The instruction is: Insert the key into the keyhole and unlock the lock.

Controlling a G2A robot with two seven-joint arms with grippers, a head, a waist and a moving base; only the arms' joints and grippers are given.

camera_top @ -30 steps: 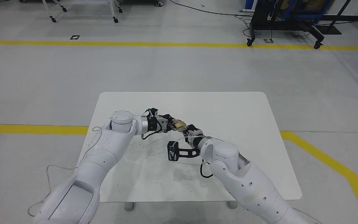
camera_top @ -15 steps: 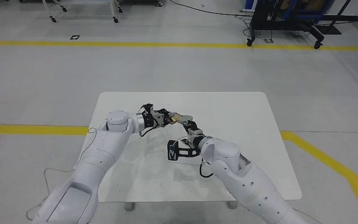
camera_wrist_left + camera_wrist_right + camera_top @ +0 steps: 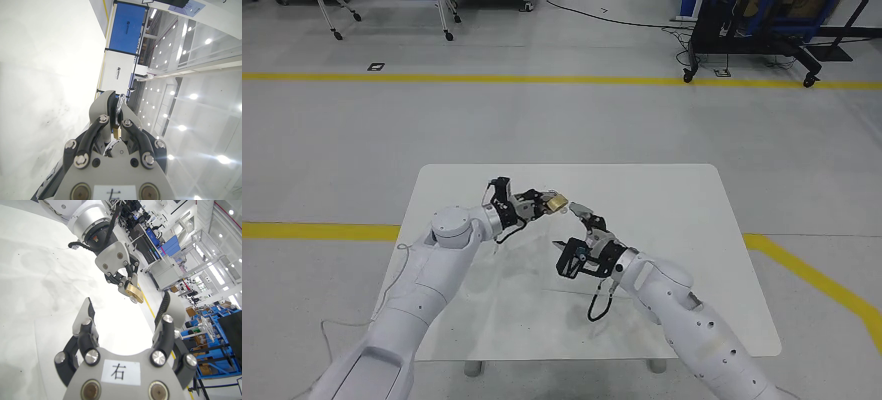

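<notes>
A brass padlock (image 3: pixel 134 292) hangs above the white table (image 3: pixel 682 200), held by its shackle (image 3: pixel 121 102) in my shut left gripper (image 3: pixel 130 283). A small silver key (image 3: pixel 133 299) sticks out of the lock's keyhole end, which faces my right gripper. In the top view the padlock (image 3: pixel 555 202) sits at the tip of the left gripper (image 3: pixel 540 203), just left of the right gripper (image 3: pixel 580 218). My right gripper (image 3: pixel 128 307) stands open a short way from the key, nothing between its fingers. In the left wrist view the left gripper (image 3: pixel 117 106) pinches the shackle, with the brass body (image 3: pixel 117 132) behind its fingers.
The tabletop (image 3: pixel 28 266) carries only faint marks and specks. Its far edge (image 3: pixel 572 166) and right edge (image 3: pixel 742 260) border open floor with yellow lines (image 3: pixel 542 79). Carts and racks (image 3: pixel 752 40) stand far behind.
The left gripper has carried the padlock up and toward the table's far side. The right gripper, close against the lock before, now stands apart from it, its wrist shifted right.
</notes>
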